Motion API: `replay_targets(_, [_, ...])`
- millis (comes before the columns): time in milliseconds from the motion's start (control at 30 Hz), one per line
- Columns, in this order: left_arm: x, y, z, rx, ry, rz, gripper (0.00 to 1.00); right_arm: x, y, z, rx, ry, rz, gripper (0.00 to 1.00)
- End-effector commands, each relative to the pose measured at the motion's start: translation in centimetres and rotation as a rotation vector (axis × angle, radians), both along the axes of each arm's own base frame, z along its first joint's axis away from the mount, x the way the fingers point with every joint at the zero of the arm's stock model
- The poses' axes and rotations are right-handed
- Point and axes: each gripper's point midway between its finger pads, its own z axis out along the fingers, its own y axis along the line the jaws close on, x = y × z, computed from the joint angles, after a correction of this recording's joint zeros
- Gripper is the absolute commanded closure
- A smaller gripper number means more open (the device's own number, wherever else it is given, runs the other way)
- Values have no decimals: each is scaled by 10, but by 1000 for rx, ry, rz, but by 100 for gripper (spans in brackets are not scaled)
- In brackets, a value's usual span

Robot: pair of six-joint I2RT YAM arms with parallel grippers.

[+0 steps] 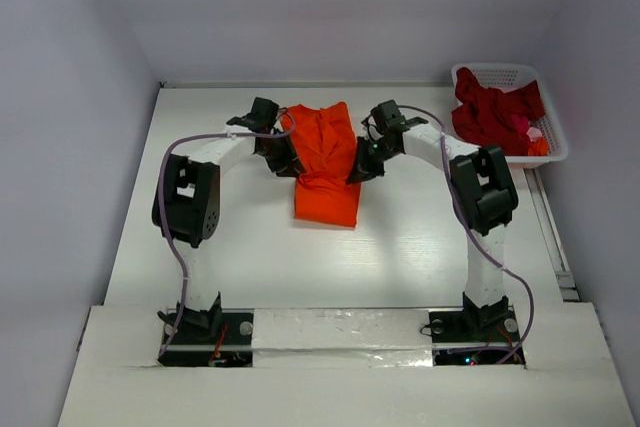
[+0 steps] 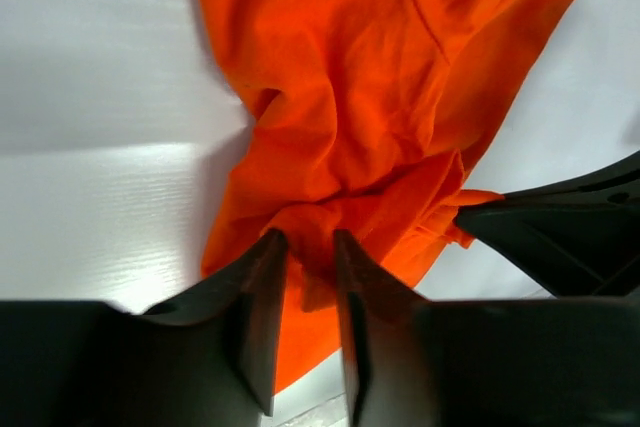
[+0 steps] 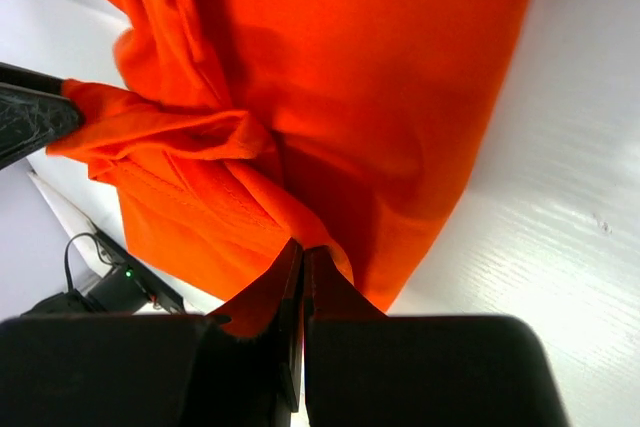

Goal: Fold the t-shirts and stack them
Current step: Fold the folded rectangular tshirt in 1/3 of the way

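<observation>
Upper centre of the top view, the orange shirt (image 1: 325, 162) lies bunched lengthwise on the surface (image 1: 400, 247) between left claw (image 1: 287, 162) and right claw (image 1: 360, 169). Red shirts (image 1: 490, 112) wait in the basket (image 1: 545, 97), upper right.

Left wrist view: jaws slightly parted, a crumpled fold between them.

Right wrist view: jaws pressed together, pinching a hem. Best to let both sides go evenly so the fold lands flat.
</observation>
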Motion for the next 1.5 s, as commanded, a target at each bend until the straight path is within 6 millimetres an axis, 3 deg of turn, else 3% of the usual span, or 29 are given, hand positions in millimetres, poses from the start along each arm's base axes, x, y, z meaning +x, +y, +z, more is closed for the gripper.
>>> replay_targets(0, [18,-2,17,-15,-70,-5,74,22,3,13,10,-73,5,100])
replay_targets(100, [25,-5,21,-32,-92,3,56,33,1,14,4,-89,-6,100])
replay_targets(133, [31,-3,24,-36,-101,18,46,39,-3,16,8,-96,-19,95])
replay_targets(200, [38,-1,26,-40,-112,33,39,52,-5,24,20,-121,-33,80])
replay_targets(233, [41,-2,23,-43,-108,31,35,58,-9,26,21,-123,-48,64])
replay_targets(333, [54,-1,30,-48,-122,41,35,78,-11,41,8,-176,-59,46])
replay_targets(500, [70,0,51,-58,-163,50,36,93,-23,65,-50,-231,-75,39])
replay_targets(600, [64,-1,63,-76,-172,41,36,86,-23,82,-26,-249,-77,41])
replay_targets(633, [60,0,75,-81,-193,37,39,76,-25,86,-20,-241,-76,46])
replay_targets(700, [48,4,74,-71,-185,31,43,65,-21,94,4,-254,-59,60])
replay_targets(733, [43,8,86,-60,-218,30,50,52,-18,97,2,-258,-42,65])
replay_targets(800, [25,15,75,-35,-194,25,69,40,-15,98,-7,-261,-21,77])
replay_targets(833, [18,15,82,-27,-217,12,87,33,-11,97,-12,-263,-5,90])
replay_targets(900, [-2,18,70,-8,-181,-6,99,21,-5,94,-4,-248,23,100])
replay_targets(933, [-7,19,76,-10,-195,-6,100,17,0,93,0,-244,43,100])
replay_targets(967, [-15,21,69,-9,-181,-11,100,11,7,90,3,-234,66,100])
replay_targets(1067, [-16,26,73,2,-215,6,98,16,12,88,18,-227,58,100])
replay_targets(1100, [-9,36,74,7,-225,41,89,25,16,91,25,-236,50,97])
replay_targets(1133, [3,39,76,-14,-252,62,68,35,13,93,36,-240,33,89])
replay_targets(1167, [11,42,78,-34,-266,80,64,40,18,97,61,-246,37,81])
replay_targets(1200, [20,45,80,-65,-273,108,60,51,8,88,57,-229,-2,72])
replay_targets(1233, [33,54,74,-84,-266,137,55,63,17,102,150,-220,4,57])
replay_targets(1267, [50,53,87,-120,-315,141,54,75,16,106,184,-229,-12,47])
replay_targets(1333, [72,58,88,-137,-343,169,51,105,3,113,242,-240,-61,30])
replay_targets(1367, [91,65,101,-149,-410,192,48,117,-2,116,251,-263,-77,26])
replay_targets(1433, [110,68,97,-163,-427,220,36,139,-20,118,255,-275,-114,21])
replay_targets(1467, [126,74,105,-177,-477,240,35,157,-23,121,260,-304,-123,19])
